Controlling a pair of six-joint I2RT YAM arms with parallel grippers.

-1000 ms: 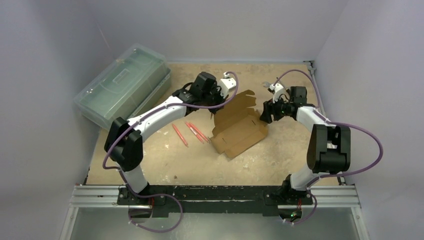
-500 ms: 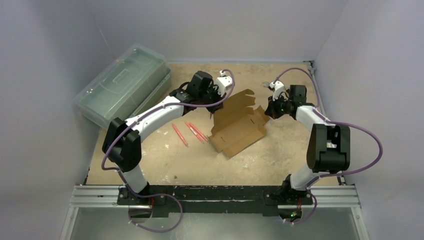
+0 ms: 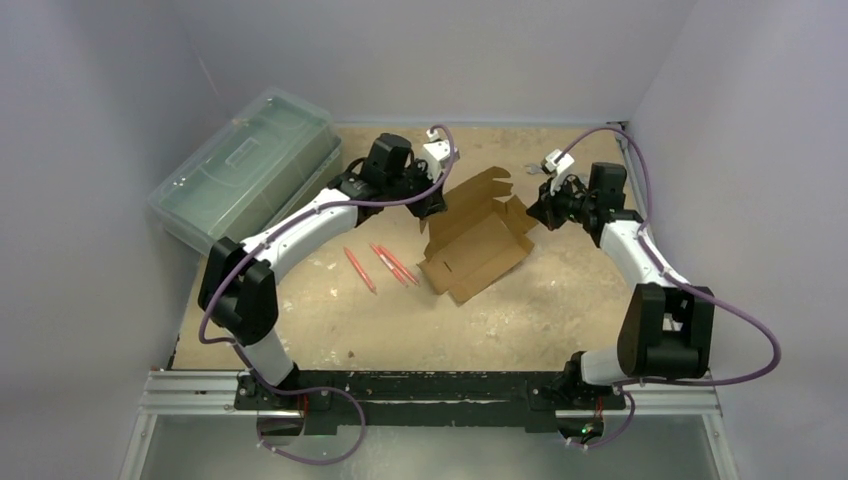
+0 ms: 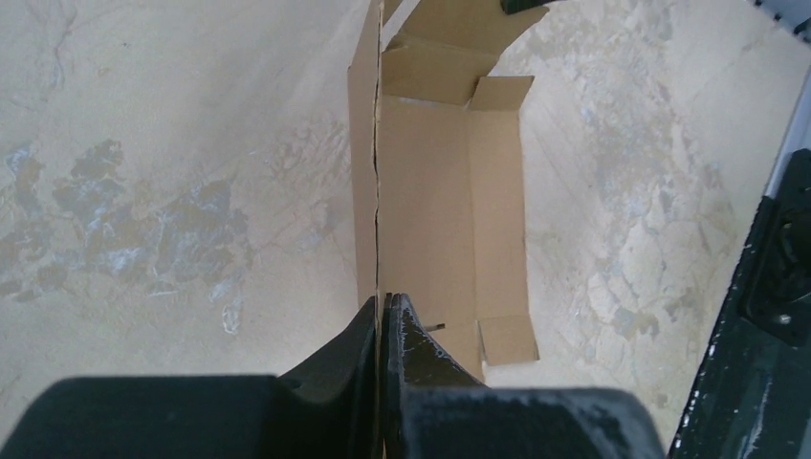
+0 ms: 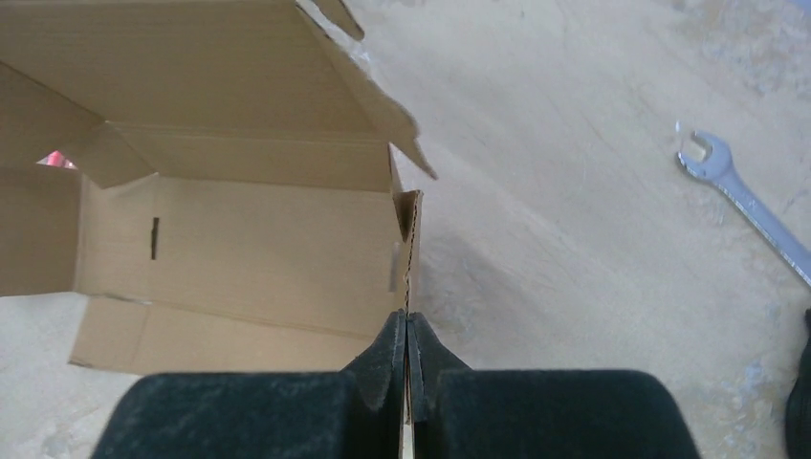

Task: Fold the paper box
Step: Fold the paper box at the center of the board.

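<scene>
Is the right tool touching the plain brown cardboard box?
Touching. The right wrist view shows the right tool shut on an upright flap edge of the plain brown cardboard box.

brown paper box (image 3: 480,245), partly folded, flaps raised

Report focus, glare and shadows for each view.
Top external: soft, even light, no glare; the paper box throws only a faint shadow on the table. Left wrist: the left gripper is a dark mass with little detail, the cardboard sharp. Right wrist: the right gripper likewise dark; the wrench shows a pale sheen.
</scene>
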